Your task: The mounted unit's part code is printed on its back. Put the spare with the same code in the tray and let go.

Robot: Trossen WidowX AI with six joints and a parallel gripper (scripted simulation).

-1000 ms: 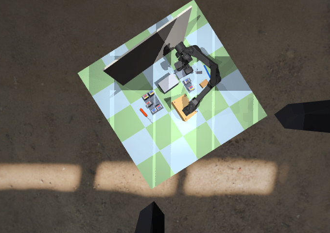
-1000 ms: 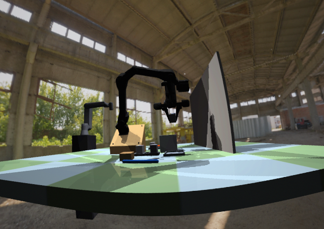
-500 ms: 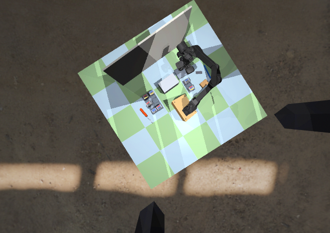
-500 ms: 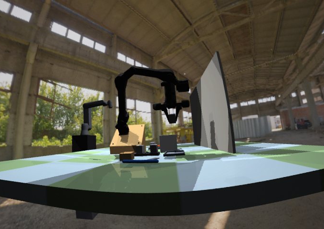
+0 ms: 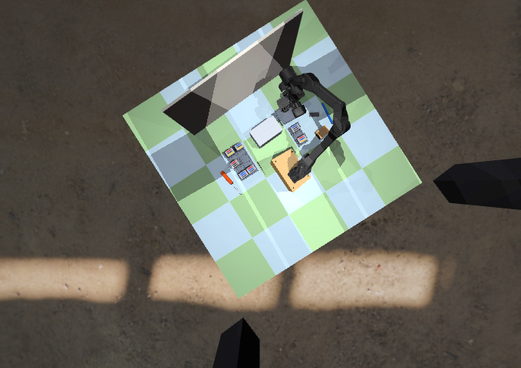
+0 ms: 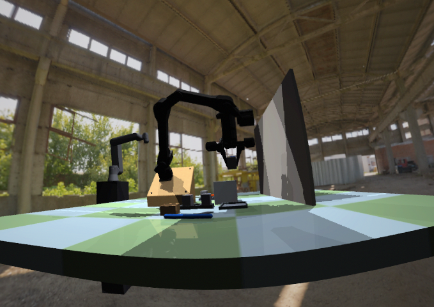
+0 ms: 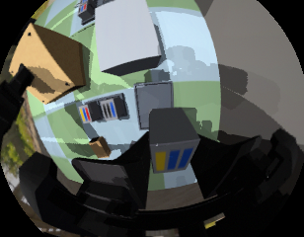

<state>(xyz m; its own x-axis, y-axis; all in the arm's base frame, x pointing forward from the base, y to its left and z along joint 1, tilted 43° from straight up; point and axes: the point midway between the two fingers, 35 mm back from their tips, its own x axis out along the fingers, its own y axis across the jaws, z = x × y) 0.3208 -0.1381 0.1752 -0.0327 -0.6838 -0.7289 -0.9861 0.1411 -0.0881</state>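
Note:
My gripper (image 6: 231, 159) (image 7: 166, 133) is shut on a dark grey block (image 6: 231, 163) (image 7: 174, 159) with one yellow and two blue stripes on its end face. It holds the block well above the table, near the flat grey tray (image 5: 284, 116) (image 6: 232, 205) (image 7: 152, 96). No block shows in the visible part of the tray; the held block hides its lower corner in the wrist view. Two striped units (image 5: 295, 127) (image 5: 301, 139) sit on a small rack beside the tray. Several more sit on a larger rack (image 5: 244, 159). I cannot tell which unit is the mounted one.
A pale box (image 5: 265, 129) (image 6: 225, 192) (image 7: 126, 37) stands beside the tray. A tall panel (image 5: 243, 69) (image 6: 282, 159) rises behind. A tan sloped block (image 5: 283, 162) (image 7: 48, 54), small brown block (image 5: 321, 132) (image 7: 100, 147), blue rod (image 6: 188, 215) and orange-handled screwdriver (image 5: 226, 177) lie around.

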